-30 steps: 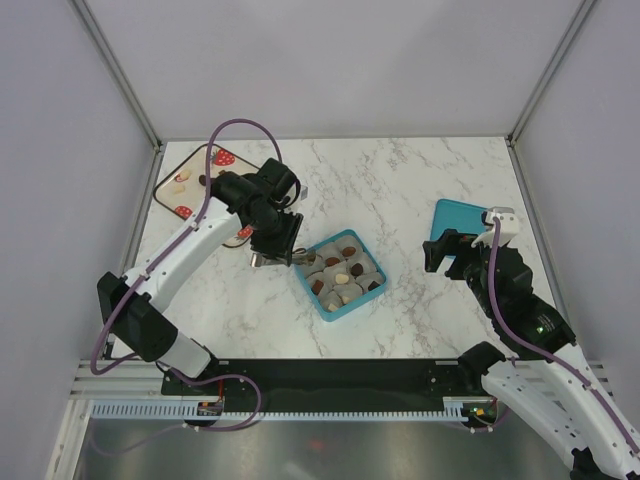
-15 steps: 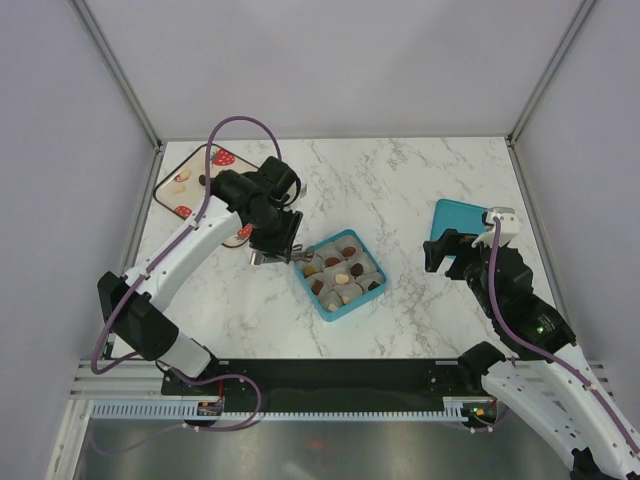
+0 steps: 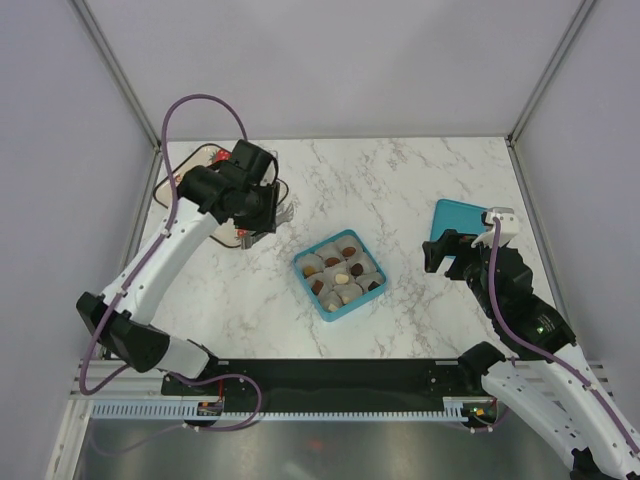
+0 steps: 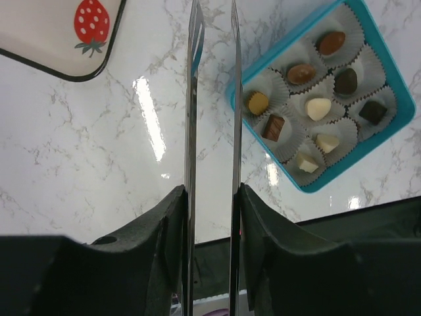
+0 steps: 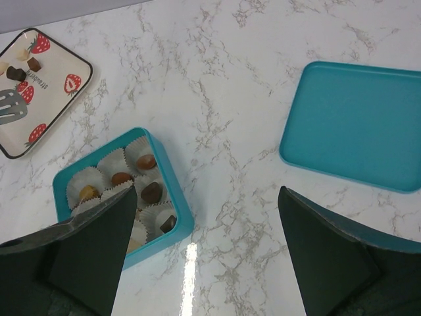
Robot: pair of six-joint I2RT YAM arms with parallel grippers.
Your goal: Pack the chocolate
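Note:
The chocolate (image 4: 318, 107), dark, light brown and cream pieces, sits in white paper cups in the teal box (image 3: 306, 286), which also shows in the left wrist view (image 4: 368, 155) and the right wrist view (image 5: 186, 220). More chocolate pieces (image 5: 33, 64) lie on the strawberry-print tray (image 5: 49, 108). My left gripper (image 3: 262, 208) is shut on metal tongs (image 4: 193, 99). The tongs' tips stand slightly apart and hold nothing, above the marble between tray and box. My right gripper (image 5: 210, 217) is open and empty, right of the box.
The teal lid (image 3: 460, 222) lies flat at the right, also in the right wrist view (image 5: 355, 125). The tray (image 3: 172, 180) sits at the back left, mostly under my left arm. White walls close in the marble table.
My left arm has drawn the tongs back from the box's left corner, up and left to the tray's near edge. The right arm has not moved.

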